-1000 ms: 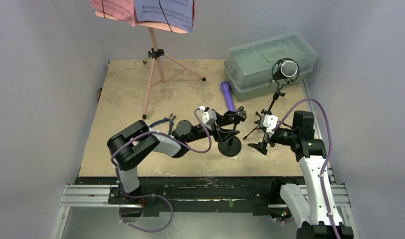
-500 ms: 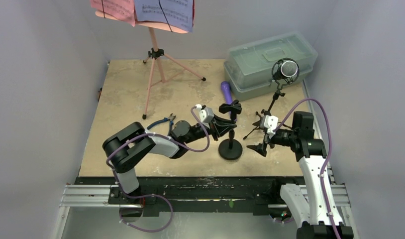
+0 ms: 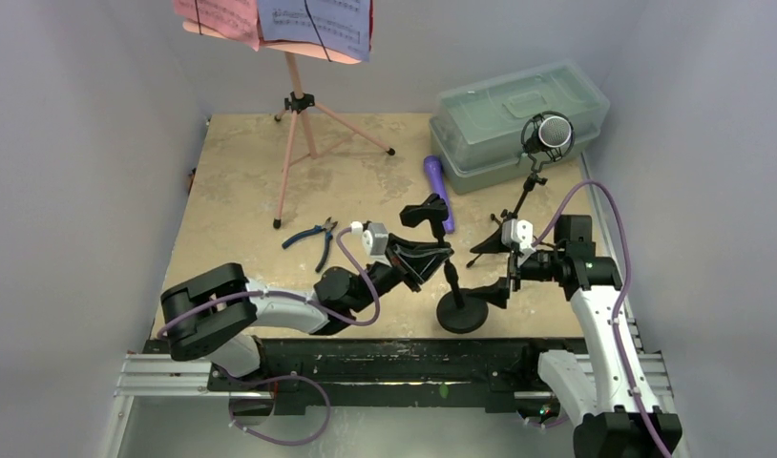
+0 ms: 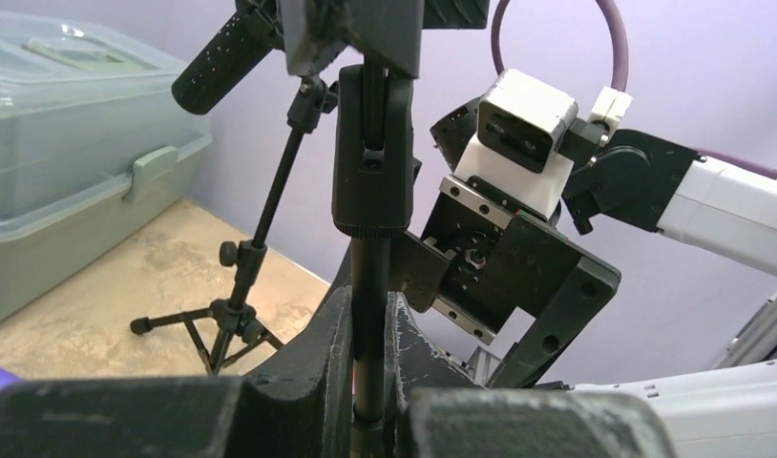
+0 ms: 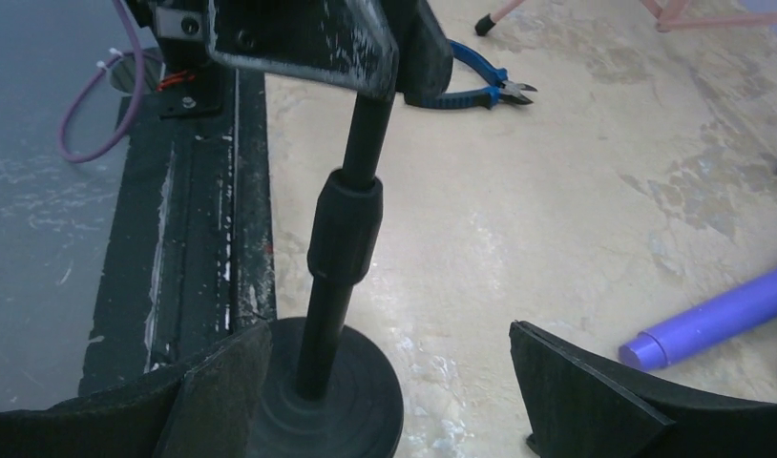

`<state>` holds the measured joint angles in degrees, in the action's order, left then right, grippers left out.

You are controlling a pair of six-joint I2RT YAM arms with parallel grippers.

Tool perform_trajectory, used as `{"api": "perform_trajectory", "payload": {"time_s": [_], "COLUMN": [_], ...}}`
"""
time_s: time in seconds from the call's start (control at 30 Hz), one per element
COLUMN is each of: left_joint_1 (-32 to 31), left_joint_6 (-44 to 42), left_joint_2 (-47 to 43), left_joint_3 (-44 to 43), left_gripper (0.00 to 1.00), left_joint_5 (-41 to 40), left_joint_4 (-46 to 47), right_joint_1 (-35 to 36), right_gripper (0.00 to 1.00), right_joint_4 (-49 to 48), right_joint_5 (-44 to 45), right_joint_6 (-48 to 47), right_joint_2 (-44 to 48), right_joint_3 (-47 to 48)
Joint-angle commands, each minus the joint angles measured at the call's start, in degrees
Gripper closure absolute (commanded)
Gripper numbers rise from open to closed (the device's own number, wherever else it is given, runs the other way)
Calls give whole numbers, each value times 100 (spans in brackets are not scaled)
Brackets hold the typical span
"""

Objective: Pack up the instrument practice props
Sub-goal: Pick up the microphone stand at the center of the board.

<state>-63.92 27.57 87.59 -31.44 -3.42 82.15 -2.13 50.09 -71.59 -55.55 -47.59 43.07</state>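
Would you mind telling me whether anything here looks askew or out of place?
The round-base stand leans left, its pole clamped in the left gripper, base near the table's front edge. The purple mic lies loose on the table, and pliers sit among the music props.

The tan stained board surface (image 3: pixel 241 191) is carrying a pink tripod music stand (image 3: pixel 291 143) rear left. Blue-handled pliers (image 3: pixel 313 235) are lying mid-left and a purple plastic microphone (image 3: pixel 438 186) centre. A translucent greenish lidded plastic box (image 3: pixel 518 119) is sitting rear right, with a black tripod microphone stand (image 3: pixel 524 197) standing before it. A black round-based microphone stand (image 3: pixel 463 313) is tilting at the front edge; contact with the surface is unclear.
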Motion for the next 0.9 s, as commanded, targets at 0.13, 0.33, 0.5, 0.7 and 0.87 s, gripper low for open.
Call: {"api": "perform_trajectory", "payload": {"time_s": [0.13, 0.33, 0.5, 0.7, 0.87], "left_joint_1": [-795, -919, -947, -964, -973], "left_joint_6": [-790, -1021, -1186, -1219, -1242], "left_joint_2": [350, 531, 512, 407, 337], "left_joint_3": [-288, -676, -882, -1032, -1152], "left_gripper": [100, 100, 100, 100, 100], "left_joint_5": [-1780, -1972, -2000, -1987, -1978], "left_joint_4": [1964, 1972, 1977, 1972, 1972], "right_joint_1": [238, 560, 696, 736, 771], "right_gripper": [1, 5, 6, 7, 10], "right_joint_4": [-212, -630, -872, -1090, -1130], "right_joint_5": [-522, -436, -285, -171, -171], "right_joint_6": [427, 873, 1150, 1353, 1384], "right_joint_2": [-57, -132, -251, -293, -333], "right_joint_3": [115, 28, 22, -9, -20]}}
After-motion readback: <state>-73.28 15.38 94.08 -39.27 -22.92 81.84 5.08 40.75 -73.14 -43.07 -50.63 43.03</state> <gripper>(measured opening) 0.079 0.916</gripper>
